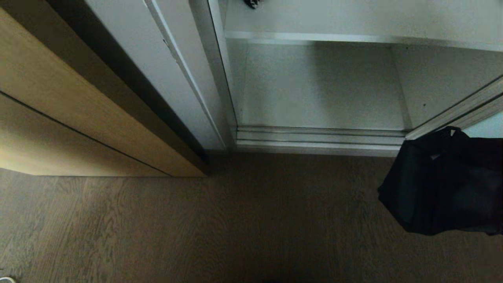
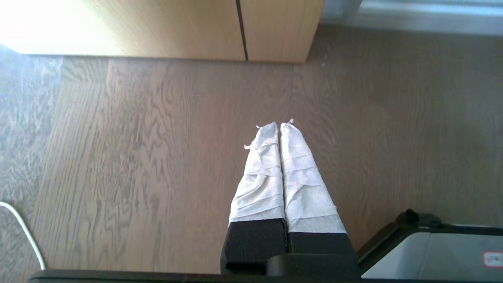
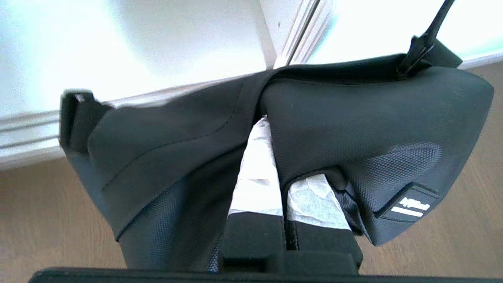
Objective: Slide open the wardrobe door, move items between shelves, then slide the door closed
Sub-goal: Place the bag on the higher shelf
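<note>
A bulky black fabric bag (image 1: pixel 444 184) hangs above the floor at the right, in front of the wardrobe's right side. My right gripper (image 3: pixel 274 131) is shut on a fold of this bag (image 3: pixel 353 118). One taped finger (image 3: pixel 257 173) shows and the fabric covers the other's tip. The sliding wardrobe door (image 1: pixel 489 125) stands at the far right, and its silver frame (image 1: pixel 452 116) slants across the corner. The wardrobe is open, with a white shelf (image 1: pixel 353 19) above and the bottom board (image 1: pixel 322 106) bare. My left gripper (image 2: pixel 279 125) is shut on nothing, parked over the floor.
Silver floor tracks (image 1: pixel 318 139) run along the wardrobe's front. A tan wood-grain cabinet (image 1: pixel 59 98) fills the left. Brown wood floor (image 1: pixel 235 220) lies in front. A white cable (image 2: pixel 23 228) and part of my base (image 2: pixel 432 251) are near the left arm. The tip of a black-and-white thing (image 1: pixel 251 3) shows on the upper shelf.
</note>
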